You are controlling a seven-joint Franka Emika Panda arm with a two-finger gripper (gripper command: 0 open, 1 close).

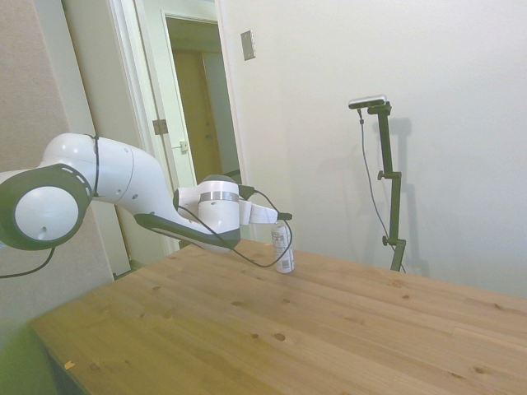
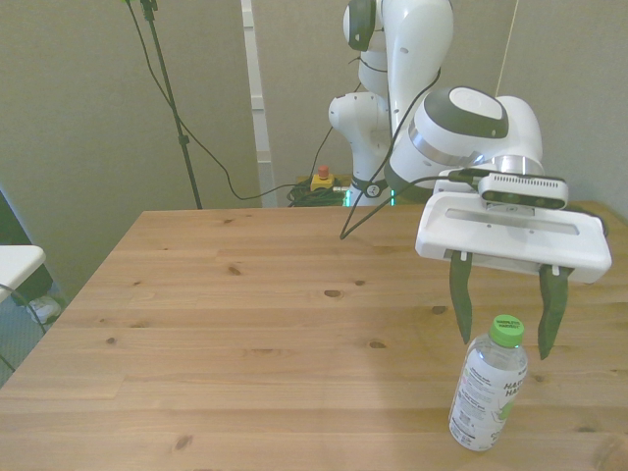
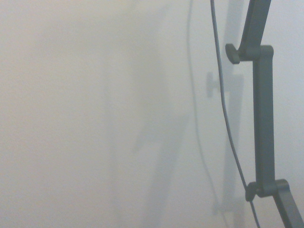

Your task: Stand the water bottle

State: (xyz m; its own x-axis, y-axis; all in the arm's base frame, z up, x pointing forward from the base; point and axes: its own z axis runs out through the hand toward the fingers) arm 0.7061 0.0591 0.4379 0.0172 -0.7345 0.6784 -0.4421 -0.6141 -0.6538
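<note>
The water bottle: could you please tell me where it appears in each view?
Side view: water bottle at the far table edge, picture's middle, beside the gripper.
Front view: bottle at lower right, upright, cap between the open fingers.
Wrist view: not in it.
Shared landmark: the gripper.

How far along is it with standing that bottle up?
It looks nearly done: the water bottle stands on its base on the table, green cap up, perhaps leaning slightly in the front view. The gripper is open, its fingers either side of the cap and seemingly clear of it. What is left appears to be backing the arm away without knocking the bottle.
</note>
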